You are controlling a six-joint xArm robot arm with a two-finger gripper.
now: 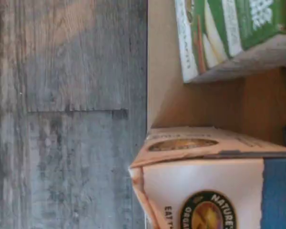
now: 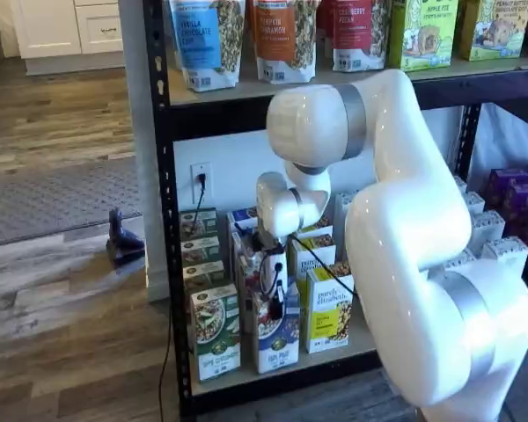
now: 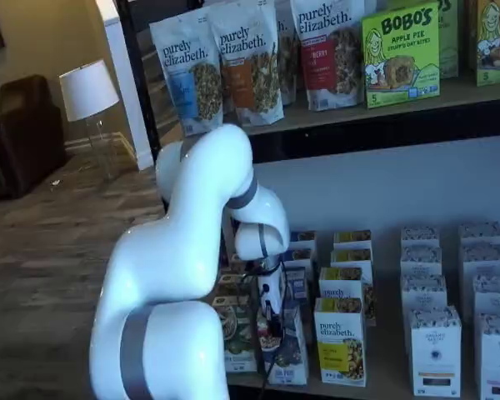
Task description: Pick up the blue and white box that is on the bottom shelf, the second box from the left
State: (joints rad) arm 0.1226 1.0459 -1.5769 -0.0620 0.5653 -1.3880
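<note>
The blue and white box (image 2: 280, 347) stands at the front of the bottom shelf (image 2: 363, 338), between a green and white carton and a yellow and white one. My gripper (image 2: 275, 299) comes down at its front from above, black fingers low near its base, with a cable looping beside them. In both shelf views the white arm fills the foreground; the gripper (image 3: 272, 312) sits at the same box (image 3: 292, 360). The wrist view shows the box (image 1: 205, 186) close up at the board's (image 1: 205, 102) front edge.
The green and white carton (image 2: 216, 338) (image 1: 233, 33) stands close beside the box, and the yellow and white carton (image 2: 328, 316) on its other side. More cartons stand in rows behind. White cartons (image 3: 437, 350) fill the shelf's right. The black rack post (image 2: 167, 220) and wooden floor (image 1: 62, 119) border the shelf.
</note>
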